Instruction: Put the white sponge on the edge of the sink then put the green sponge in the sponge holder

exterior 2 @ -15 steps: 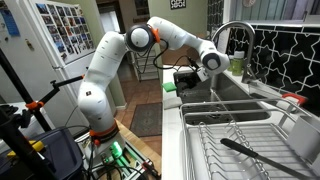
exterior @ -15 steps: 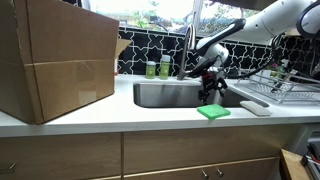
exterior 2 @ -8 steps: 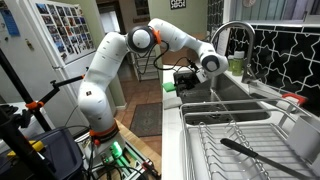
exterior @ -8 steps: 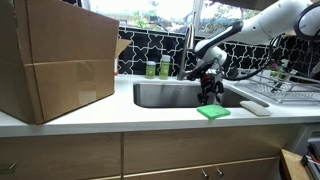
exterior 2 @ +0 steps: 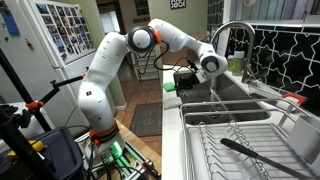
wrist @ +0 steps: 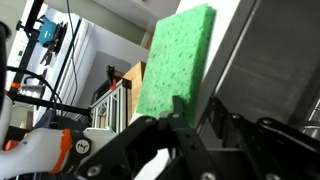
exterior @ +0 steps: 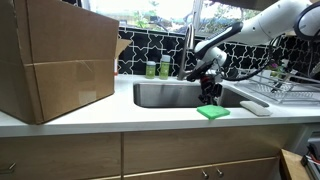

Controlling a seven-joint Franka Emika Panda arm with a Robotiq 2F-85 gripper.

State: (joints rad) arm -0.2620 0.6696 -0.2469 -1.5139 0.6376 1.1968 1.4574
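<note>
Kitchen worktop, pale, runs under a black backsplash veined in white, with the stainless sink (exterior: pixel 165 96) let into it. The gripper (exterior: pixel 209 94) hangs over the sink's near rim, jaws partly drawn in. Whether they pinch anything I cannot tell: in the wrist view the dark fingers (wrist: pixel 145 140) sit at the edge of the green sponge (wrist: pixel 178 60), which fills the view beyond them. In an exterior view that sponge lies flat on the counter strip in front of the basin, just below the fingertips, and contact is too fine to judge. The white sponge (exterior: pixel 256 108) rests just beside it, by the sink's corner near the dish rack (exterior: pixel 285 88), so the first half looks done. Farther off stand the faucet (exterior: pixel 187 50), two green bottles (exterior: pixel 158 69) and a big cardboard box (exterior: pixel 55 60); no sponge holder can be picked out. The green pad should be light, soft and grippy (its open pores help), but it will buckle if squeezed hard, so a gentle pinch across its short width near the middle seems best
</note>
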